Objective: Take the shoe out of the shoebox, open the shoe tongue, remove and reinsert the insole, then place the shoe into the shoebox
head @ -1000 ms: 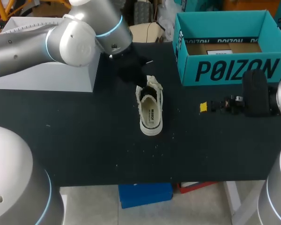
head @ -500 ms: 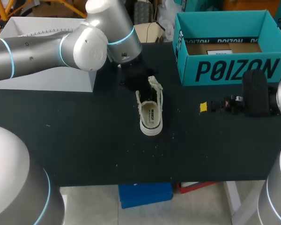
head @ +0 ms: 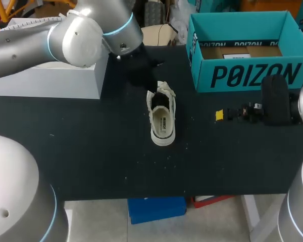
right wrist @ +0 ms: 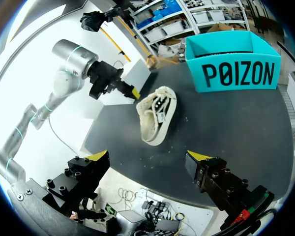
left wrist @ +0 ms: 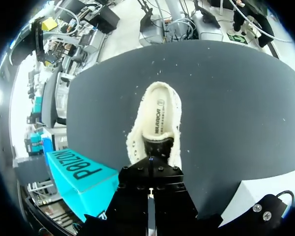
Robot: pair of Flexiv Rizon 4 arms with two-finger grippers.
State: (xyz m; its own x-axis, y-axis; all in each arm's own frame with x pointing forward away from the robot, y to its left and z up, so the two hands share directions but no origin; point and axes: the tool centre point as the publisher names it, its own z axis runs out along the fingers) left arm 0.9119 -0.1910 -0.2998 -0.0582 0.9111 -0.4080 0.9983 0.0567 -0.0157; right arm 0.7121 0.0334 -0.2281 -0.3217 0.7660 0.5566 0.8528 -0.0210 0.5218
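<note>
A cream low shoe (head: 161,118) lies on the black table (head: 91,151), its insole showing and its heel toward the front edge. My left gripper (head: 150,86) is shut, and its tips are at the shoe's laced end. In the left wrist view the shoe (left wrist: 156,120) lies just ahead of the left gripper (left wrist: 155,147). It does not pinch the tongue. The teal shoebox (head: 242,75) stands open at the back right. My right gripper (right wrist: 147,157) is open and holds nothing. It hangs to the right of the shoe (right wrist: 156,115), where the head view shows the right gripper (head: 231,114).
A white box (head: 50,78) stands at the table's back left, beside my left arm. The shoebox (right wrist: 233,71) has brown cardboard inside. Small white crumbs dot the mat in front of the shoe.
My left arm's upper links swung right, then back left. Its gripper stayed at the shoe's laced end. The shoe and right arm have not moved.
</note>
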